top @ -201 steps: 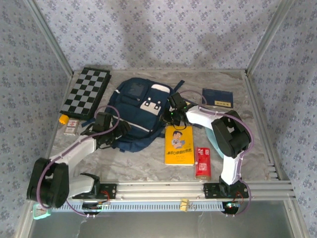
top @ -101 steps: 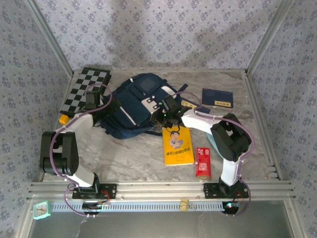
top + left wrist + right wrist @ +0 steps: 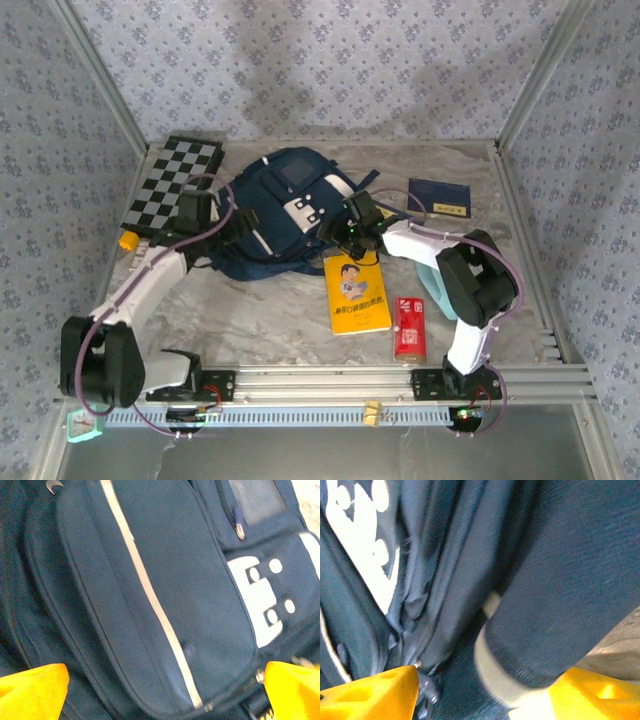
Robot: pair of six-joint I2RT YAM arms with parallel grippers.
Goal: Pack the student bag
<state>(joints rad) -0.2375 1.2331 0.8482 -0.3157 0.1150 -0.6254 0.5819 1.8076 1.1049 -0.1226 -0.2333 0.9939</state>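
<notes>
One bag [image 3: 285, 205] on the counter [image 3: 270, 310], two arms. Left fingers [image 3: 30, 690] spread wide above its front pocket; right fingers [image 3: 370, 695] parted, straddling its navy side fabric.

The student bag [image 3: 280, 215] lies far centre on the tabletop [image 3: 270, 310], a chessboard [image 3: 172, 185] left of it, a booklet [image 3: 440, 197] right; nearer, a book [image 3: 358, 292] with a packet [image 3: 409, 328] just beside its right.

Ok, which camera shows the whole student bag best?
The top external view: the student bag shows whole there. The left wrist view gives its front pocket and white stripe close up; the right wrist view, fabric folds and a white patch.
</notes>
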